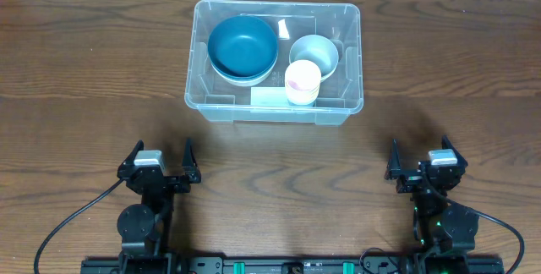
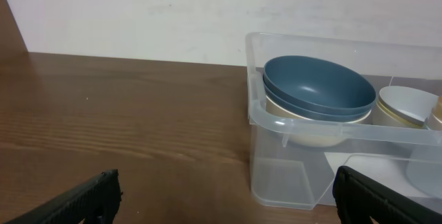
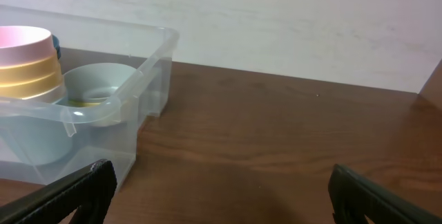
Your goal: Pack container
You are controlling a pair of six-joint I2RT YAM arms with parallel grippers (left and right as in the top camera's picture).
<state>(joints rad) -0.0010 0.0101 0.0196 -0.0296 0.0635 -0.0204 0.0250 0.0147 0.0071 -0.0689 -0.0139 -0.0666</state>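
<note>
A: Well, anything from overhead that is missing at the wrists?

B: Yes. Only from above, the whole container (image 1: 228, 112) at once. Dark blue bowl (image 1: 243, 46) on its left side, grey bowl (image 1: 314, 54) on its right, pink-topped cup stack (image 1: 302, 81) just in front of the grey one. Also a white sheet (image 1: 270, 96) flat on the container floor.

A: And from the wrists alone?

B: From the left wrist, a cream bowl (image 2: 311, 134) nested under the blue one, little more than a pale edge from above. From the right wrist, yellowish bands down the side of the cup stack, pink only at the top.

A: Pose of the arms?

B: Both low at the near edge of the table (image 1: 84, 96), tucked in, pointing forward. Fingers spread wide on the left gripper (image 1: 161, 151), nothing between them. Same for the right gripper (image 1: 420, 149): spread wide, holding nothing. Black fingers at the bottom corners of each wrist view, bare wood between.

A: Position of the container against them?

B: Ahead of both, well apart, touched by neither. Forward and to the right of the left gripper, forward and to the left of the right gripper. Roughly midway between the two lines of aim, upright on the wood, open at the top.
</note>
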